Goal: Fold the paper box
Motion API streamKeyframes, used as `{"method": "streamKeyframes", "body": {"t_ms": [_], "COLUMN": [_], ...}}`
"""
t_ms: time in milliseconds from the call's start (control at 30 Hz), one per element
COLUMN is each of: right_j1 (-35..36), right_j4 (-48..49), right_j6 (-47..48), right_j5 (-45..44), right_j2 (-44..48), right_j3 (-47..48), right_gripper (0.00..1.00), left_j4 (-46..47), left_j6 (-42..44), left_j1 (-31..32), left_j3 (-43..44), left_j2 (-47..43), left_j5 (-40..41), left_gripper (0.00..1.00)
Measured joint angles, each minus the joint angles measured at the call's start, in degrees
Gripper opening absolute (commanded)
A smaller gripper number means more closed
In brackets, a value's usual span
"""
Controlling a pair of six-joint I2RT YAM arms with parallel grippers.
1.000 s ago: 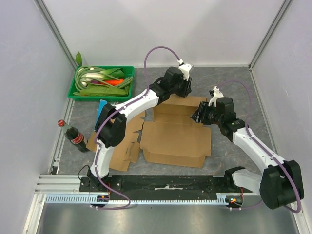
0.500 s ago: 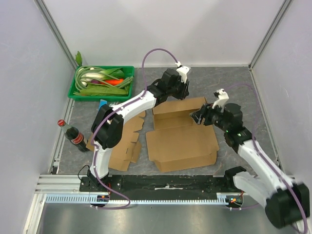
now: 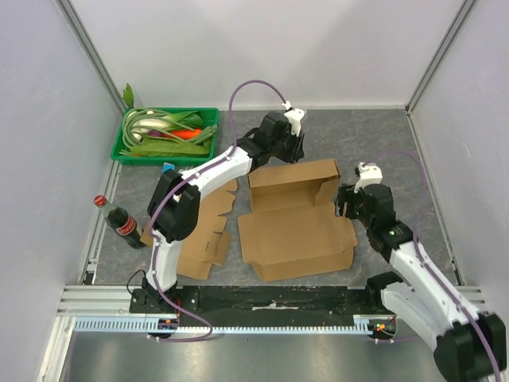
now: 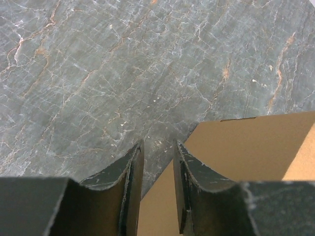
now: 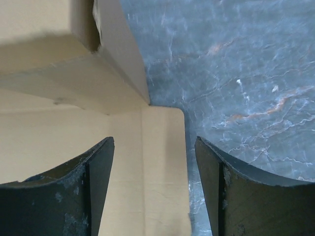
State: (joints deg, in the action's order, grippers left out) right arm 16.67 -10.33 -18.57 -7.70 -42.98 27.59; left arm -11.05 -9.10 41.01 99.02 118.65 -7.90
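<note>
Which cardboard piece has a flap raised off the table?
The central box: its far flap stands up. The pile beside the cola bottle lies flat.

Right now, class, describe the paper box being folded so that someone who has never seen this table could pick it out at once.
Look at the middle of the grey marbled table. The paper box lies there, a wide brown sheet. Unlike the smaller flat cardboard pieces to its left, its far part is folded up off the table as a raised wall.
</note>
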Motion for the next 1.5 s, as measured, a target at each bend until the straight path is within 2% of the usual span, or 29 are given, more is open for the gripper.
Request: {"method": "streamKeyframes", "body": {"t_ms": [167, 333, 500, 667, 767, 900, 1200, 1233, 1300, 1367, 1500], "right_j1": [-0.02, 0.00, 0.00, 0.00, 0.04, 0.04, 0.96, 1.25, 1.70, 2.01, 3.26], "right_j4": [4.68, 13.84, 26.51, 34.23, 39.80, 45.94, 49.90, 50.27, 50.64, 50.64, 50.18], "right_j6": [12.41, 22.18, 27.80, 29.75, 29.94, 29.79, 32.13, 32.41, 32.98, 33.27, 33.16], "right_j5": [3.48, 8.00, 12.00, 15.61, 16.39, 16.26, 16.94, 16.92, 16.74, 16.35, 13.73], "right_j2": [-13.09, -16.68, -20.00, -25.16, -27.06, -27.82, -32.17, -32.57, -33.70, -35.12, -38.14], "right_j3": [-0.35, -1.40, -3.26, -3.82, -5.16, -6.88, -6.08, -5.97, -5.27, -4.07, -0.50], "right_gripper": [0.72, 0.72, 0.70, 0.63, 0.53, 0.35, 0.35, 0.33, 0.20, 0.14, 0.20], "left_j4": [-0.09, -2.47, -3.41, -3.80, -3.87, -3.89, -3.85, -3.85, -3.89, -3.91, -3.91], "left_j6": [-0.33, -0.39, -0.39, -0.39, -0.39, -0.42, -0.83, -0.96, -1.31, -1.60, -2.01], "left_j1": [-1.16, -1.75, -1.88, -2.08, -2.32, -2.56, -3.13, -3.23, -3.43, -3.58, -4.24], "left_j3": [0.07, 2.58, 3.30, 3.37, 3.37, 3.39, 3.78, 3.85, 4.17, 4.63, 5.38], "left_j2": [0.02, 1.14, 1.73, 1.75, 1.75, 1.79, 3.30, 3.52, 4.13, 4.70, 5.09], "left_j5": [-1.90, -4.79, -6.56, -8.33, -9.07, -9.35, -10.91, -11.23, -11.93, -12.44, -13.66], "left_gripper": [0.37, 0.37, 0.37, 0.36, 0.36, 0.36, 0.36, 0.37, 0.37, 0.37, 0.37]}}
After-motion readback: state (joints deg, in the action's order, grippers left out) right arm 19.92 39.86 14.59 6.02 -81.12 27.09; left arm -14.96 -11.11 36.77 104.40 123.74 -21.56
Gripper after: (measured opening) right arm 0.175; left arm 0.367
